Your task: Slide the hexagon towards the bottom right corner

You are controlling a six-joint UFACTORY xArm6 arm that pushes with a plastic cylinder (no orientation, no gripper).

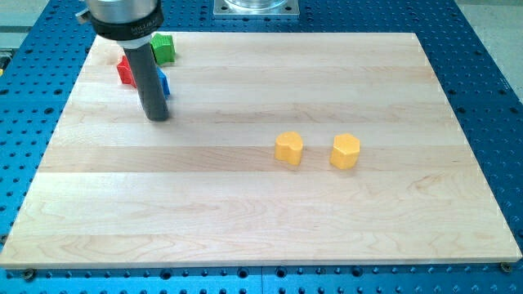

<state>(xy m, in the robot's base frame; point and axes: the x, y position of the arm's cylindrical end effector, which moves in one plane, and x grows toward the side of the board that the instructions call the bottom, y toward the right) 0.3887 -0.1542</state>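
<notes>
A yellow hexagon block sits on the wooden board right of centre. A second yellow block, heart-like in shape, sits just to its left, apart from it. My tip rests on the board at the upper left, far from both yellow blocks. A blue block is partly hidden right behind the rod. A red block is to the rod's left and a green block is at the view's top, right of the rod.
The wooden board lies on a blue perforated table. A metal mount shows at the view's top centre.
</notes>
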